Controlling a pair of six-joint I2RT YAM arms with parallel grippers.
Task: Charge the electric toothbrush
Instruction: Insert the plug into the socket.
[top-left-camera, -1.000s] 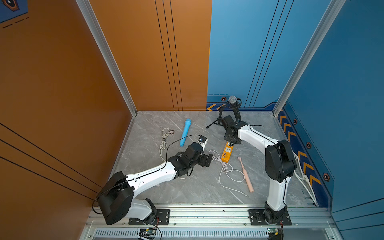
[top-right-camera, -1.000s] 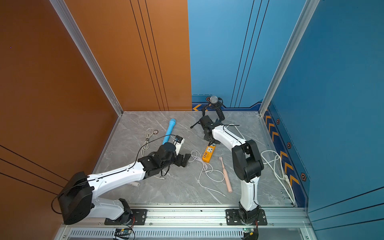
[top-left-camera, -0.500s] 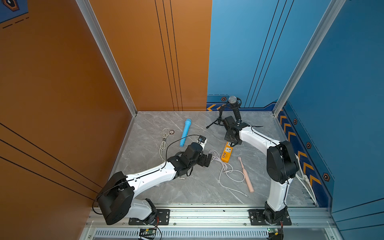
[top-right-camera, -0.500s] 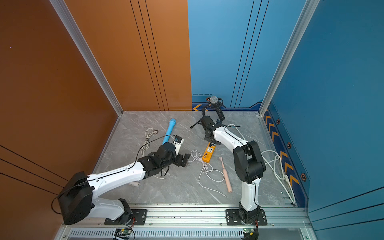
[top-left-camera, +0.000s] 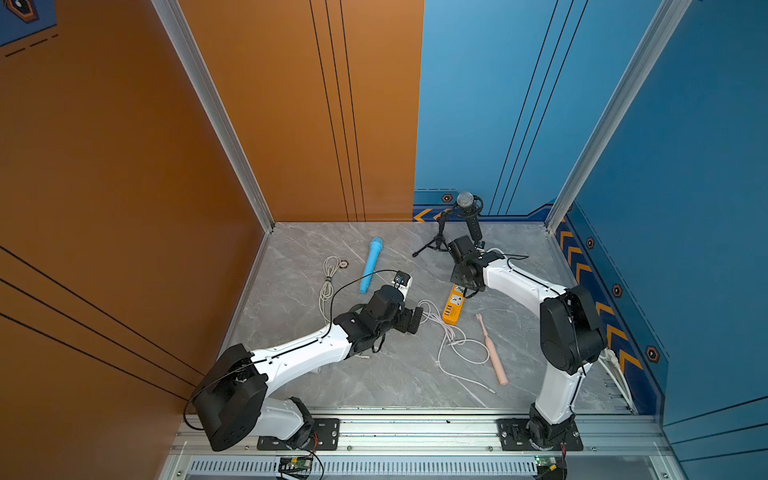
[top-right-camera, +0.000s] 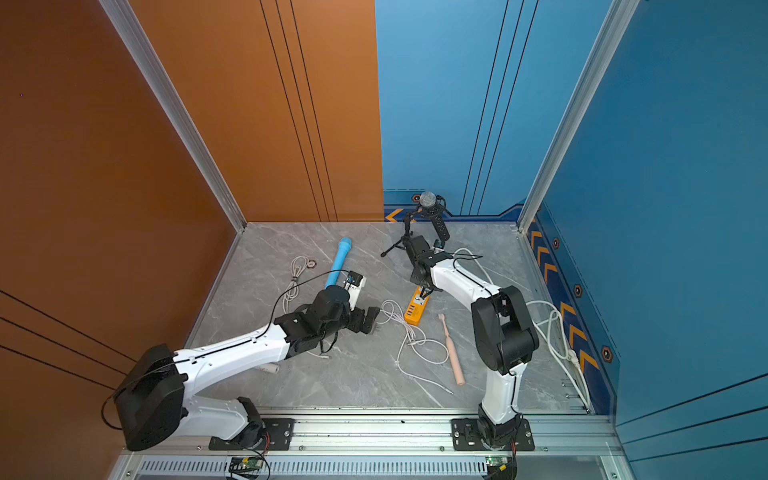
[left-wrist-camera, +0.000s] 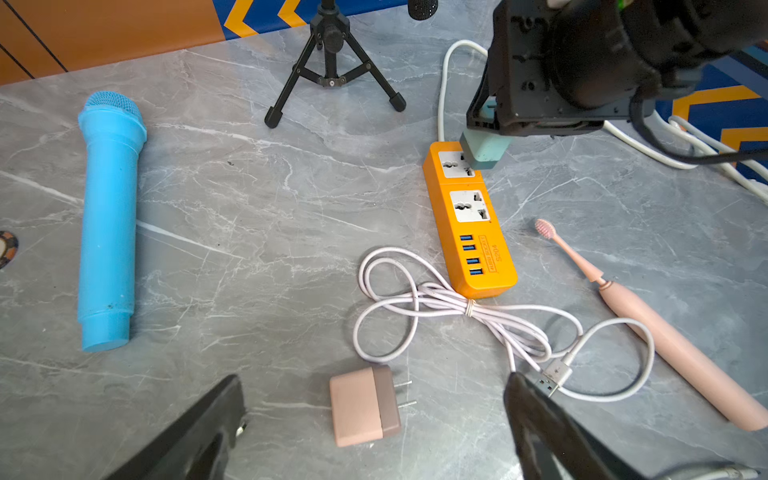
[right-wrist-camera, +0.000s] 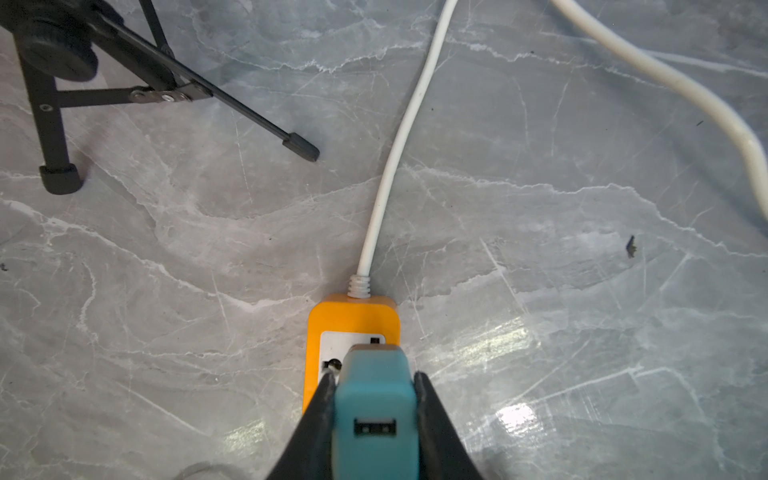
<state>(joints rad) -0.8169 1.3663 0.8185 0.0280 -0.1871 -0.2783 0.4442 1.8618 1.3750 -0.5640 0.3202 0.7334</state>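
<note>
The pink electric toothbrush (top-left-camera: 492, 351) (left-wrist-camera: 665, 340) lies flat on the grey floor, right of the orange power strip (top-left-camera: 453, 307) (left-wrist-camera: 469, 249). My right gripper (right-wrist-camera: 374, 376) (top-left-camera: 463, 289) is shut on a teal USB adapter (right-wrist-camera: 374, 415) (left-wrist-camera: 484, 147). It holds the adapter down against the strip's far socket; whether the prongs are in, I cannot tell. My left gripper (left-wrist-camera: 374, 380) (top-left-camera: 415, 320) hangs open over a pink plug adapter (left-wrist-camera: 361, 411) lying on the floor. A pale pink USB cable (left-wrist-camera: 457, 299) is looped between the strip and the toothbrush.
A blue toy microphone (top-left-camera: 371, 266) lies at the back left beside a coiled white cable (top-left-camera: 328, 274). A black microphone on a tripod (top-left-camera: 465, 203) stands just behind the right gripper. The strip's thick white cord (top-right-camera: 557, 328) runs along the right wall.
The right arm's elbow has drifted slightly to the right while its gripper stays at the strip's far end. The left arm has not moved.
</note>
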